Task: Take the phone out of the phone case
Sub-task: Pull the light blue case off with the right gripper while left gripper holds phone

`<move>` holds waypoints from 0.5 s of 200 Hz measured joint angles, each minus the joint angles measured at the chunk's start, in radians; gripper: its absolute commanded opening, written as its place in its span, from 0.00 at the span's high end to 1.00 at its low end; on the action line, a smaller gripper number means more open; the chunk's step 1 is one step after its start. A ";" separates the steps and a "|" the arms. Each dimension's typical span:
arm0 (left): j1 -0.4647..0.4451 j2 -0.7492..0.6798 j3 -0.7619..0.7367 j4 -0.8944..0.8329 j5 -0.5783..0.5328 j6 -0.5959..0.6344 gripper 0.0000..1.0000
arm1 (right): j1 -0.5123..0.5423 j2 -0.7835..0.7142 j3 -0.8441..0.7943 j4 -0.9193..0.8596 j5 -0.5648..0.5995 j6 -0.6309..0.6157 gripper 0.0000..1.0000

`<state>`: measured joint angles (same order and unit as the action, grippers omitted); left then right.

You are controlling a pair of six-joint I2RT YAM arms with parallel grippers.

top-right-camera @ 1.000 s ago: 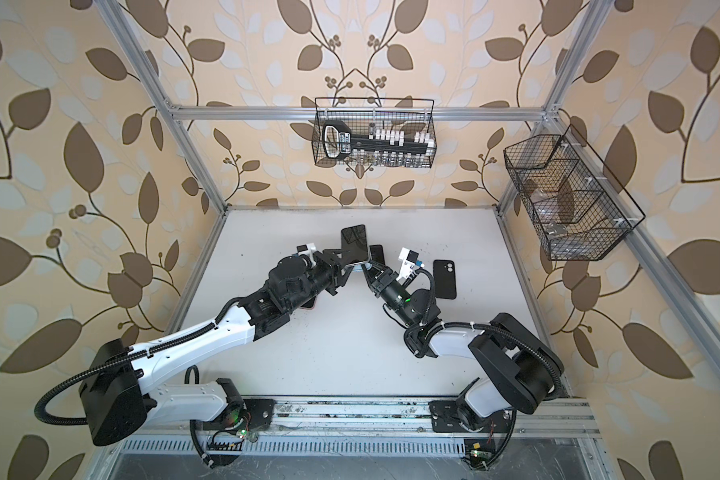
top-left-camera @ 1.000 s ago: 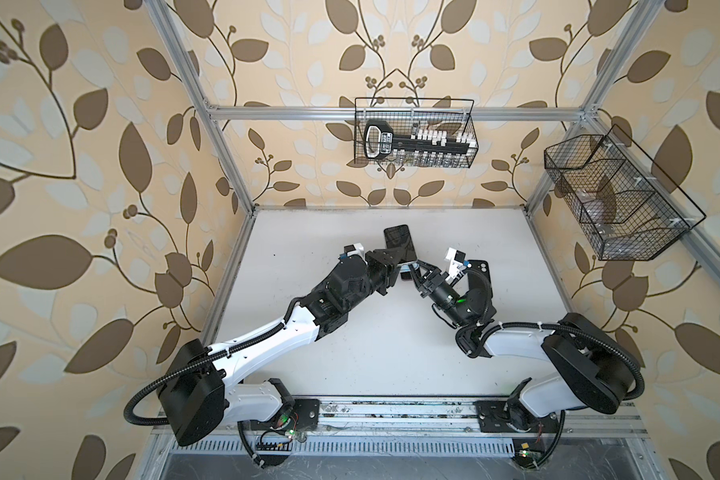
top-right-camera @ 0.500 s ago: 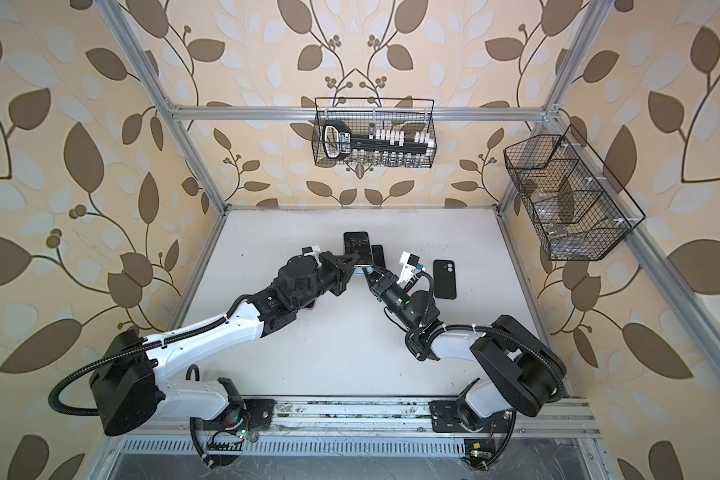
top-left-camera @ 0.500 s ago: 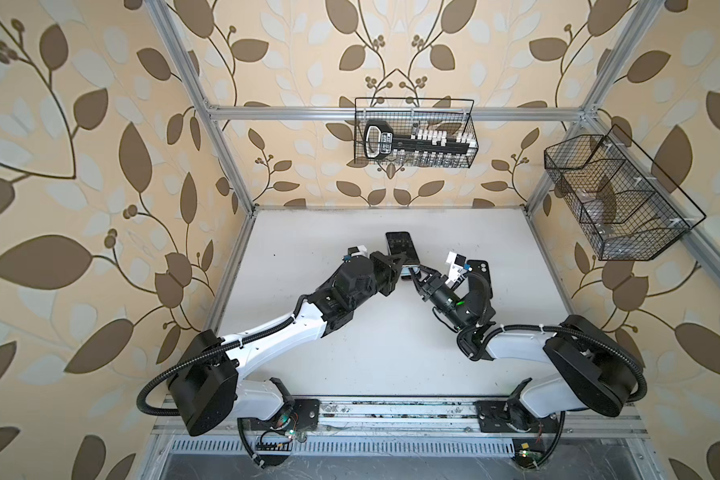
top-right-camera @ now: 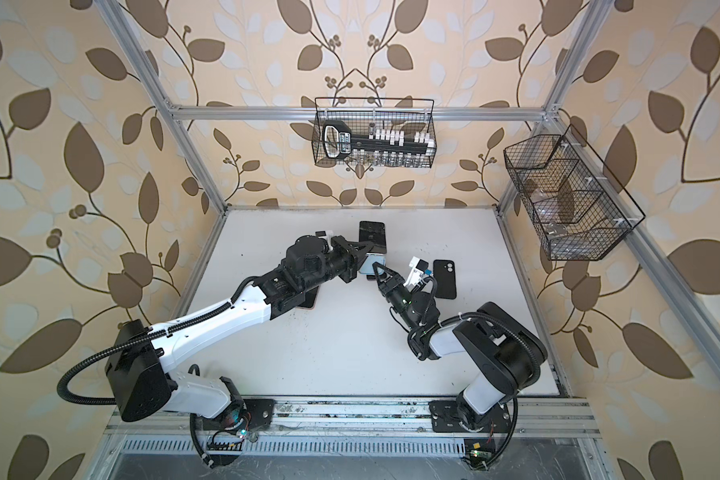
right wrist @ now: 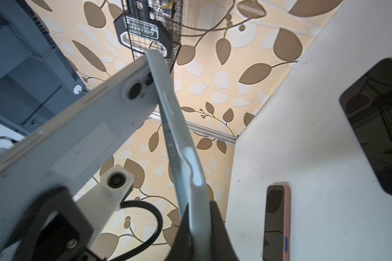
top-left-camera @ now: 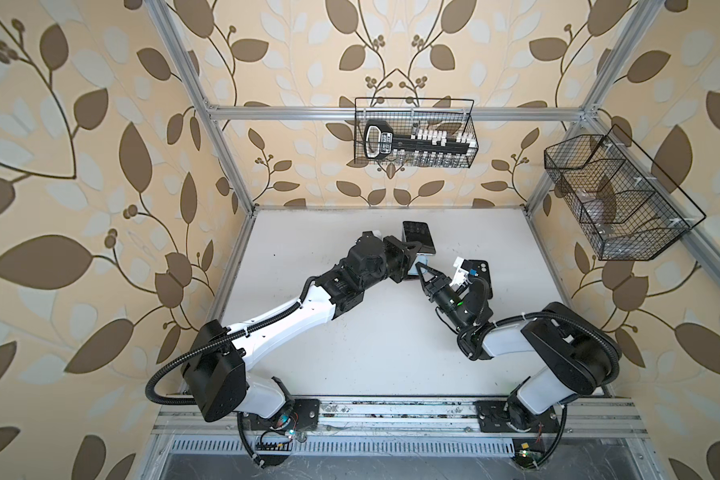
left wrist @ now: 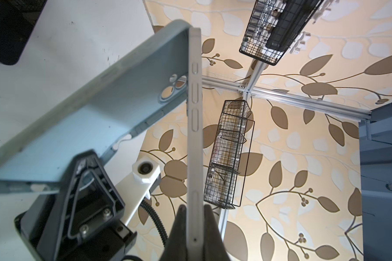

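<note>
Left fingers [left wrist: 177,237] now clamping shut on phone [left wrist: 194,135] edge, open a second ago; right fingers [right wrist: 221,239] gripping case [right wrist: 191,180]. Phone hinging out, apparently catching only at the corner farthest from the fingers.

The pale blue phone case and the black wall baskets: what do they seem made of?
Phone case: probably soft silicone or rubber, matte; its rim curves where the right gripper pinches it. Baskets: thin metal wire mesh, seemingly black-coated, see-through grid.

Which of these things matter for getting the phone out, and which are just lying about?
In the job:
phone, held by left pincer
blue case, held by right pincer

Lying about:
black phone
pink-cased phone
back-wall basket
side-wall basket
</note>
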<state>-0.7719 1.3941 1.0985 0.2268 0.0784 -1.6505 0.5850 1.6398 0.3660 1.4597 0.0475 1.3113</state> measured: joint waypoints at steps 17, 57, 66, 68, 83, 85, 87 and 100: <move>0.000 -0.035 -0.016 -0.013 0.013 0.000 1.00 | -0.022 0.021 -0.009 0.024 -0.027 0.000 1.00; 0.000 -0.116 -0.039 -0.028 0.023 0.006 1.00 | -0.073 0.056 -0.014 0.067 -0.084 -0.008 1.00; 0.001 -0.131 -0.039 -0.005 0.018 0.010 1.00 | -0.083 0.069 -0.020 0.053 -0.090 -0.008 1.00; 0.001 -0.135 -0.039 0.003 0.018 0.010 1.00 | -0.085 0.074 -0.022 0.048 -0.091 -0.007 1.00; 0.003 -0.163 -0.039 0.051 0.015 0.012 1.00 | -0.099 0.100 -0.035 0.026 -0.101 -0.008 1.00; 0.005 -0.166 -0.039 0.058 0.015 0.012 1.00 | -0.100 0.102 -0.036 0.024 -0.102 -0.008 1.00; 0.006 -0.169 -0.039 0.063 0.016 0.012 1.00 | -0.102 0.105 -0.037 0.022 -0.103 -0.008 1.00; 0.007 -0.184 -0.040 0.100 0.016 0.012 1.00 | -0.110 0.116 -0.039 0.012 -0.111 -0.008 1.00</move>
<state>-0.7647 1.2098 1.0584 0.3267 0.0940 -1.6382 0.4747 1.7557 0.3271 1.4715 -0.0639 1.3037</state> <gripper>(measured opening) 0.094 0.090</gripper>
